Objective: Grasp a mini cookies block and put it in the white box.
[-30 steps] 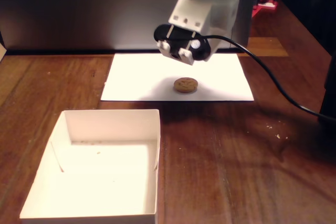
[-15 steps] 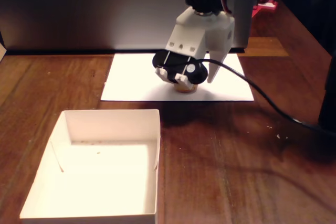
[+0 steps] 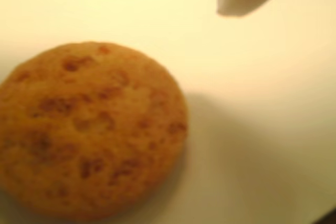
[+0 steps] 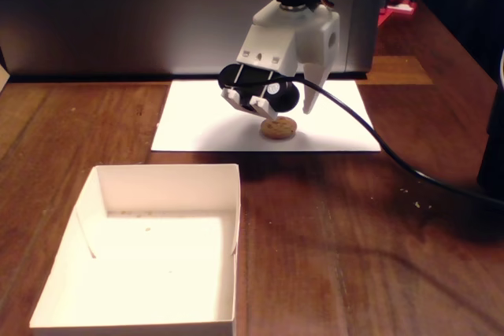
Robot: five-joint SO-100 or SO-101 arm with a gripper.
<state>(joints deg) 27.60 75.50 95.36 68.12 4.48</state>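
Now at the reach step: hand (image 4: 285,109) hovers part open over the mini cookies block (image 4: 278,127) on the paper sheet (image 4: 197,116); next, drop and close, then carry to the white box (image 4: 150,257).

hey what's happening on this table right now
A small robot arm has its gripper lowered over a cookie that lies on a white sheet of paper. The fingers look spread, not yet closed on it. An empty white box waits nearer the camera on the wooden table.
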